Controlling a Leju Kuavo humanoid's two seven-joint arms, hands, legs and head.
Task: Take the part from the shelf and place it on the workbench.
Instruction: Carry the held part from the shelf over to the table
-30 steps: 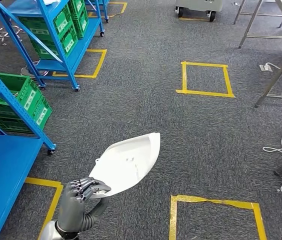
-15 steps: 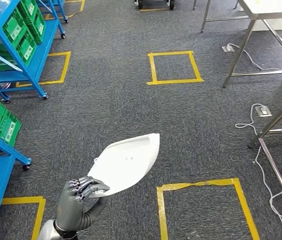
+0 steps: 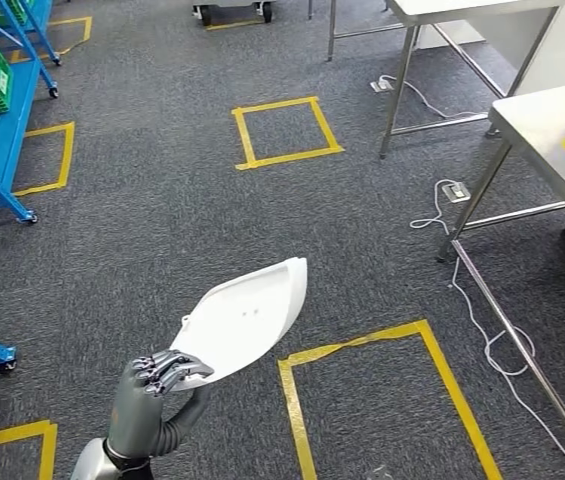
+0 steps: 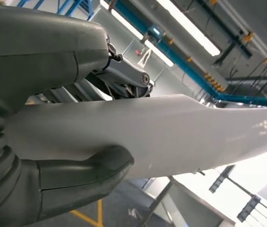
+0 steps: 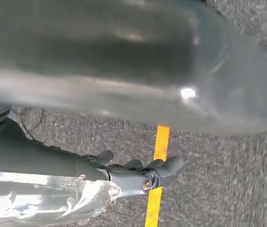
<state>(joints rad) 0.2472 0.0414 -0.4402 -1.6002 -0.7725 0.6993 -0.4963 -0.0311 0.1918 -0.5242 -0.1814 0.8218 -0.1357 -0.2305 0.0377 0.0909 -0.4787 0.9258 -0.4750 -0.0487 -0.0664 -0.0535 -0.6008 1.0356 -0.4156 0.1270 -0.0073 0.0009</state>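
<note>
Currently the left hand is carrying the white, flat, leaf-shaped plastic part low in the head view, at about seven o'clock, above the dark grey carpet. Its dark fingers are lying curled over the top of the part's narrow end, while the thick grey thumb is pressing up from beneath, as the left wrist view makes plain; so the hand is closing firmly around that end and holding nothing else. The broad end is pointing out toward one o'clock, clear of the floor and tilted slightly upward, probably so the wide shell is staying level and away from the robot's body while it is walking.

The steel-topped workbench is standing at about two o'clock, well apart from the part, so the carry is likely mid-way, with the placing not yet done. The blue metal shelf with green crates is sitting off at ten o'clock.

The right hand is hanging over the carpet beside a yellow tape line, its fingers curling loosely and gripping nothing.
</note>
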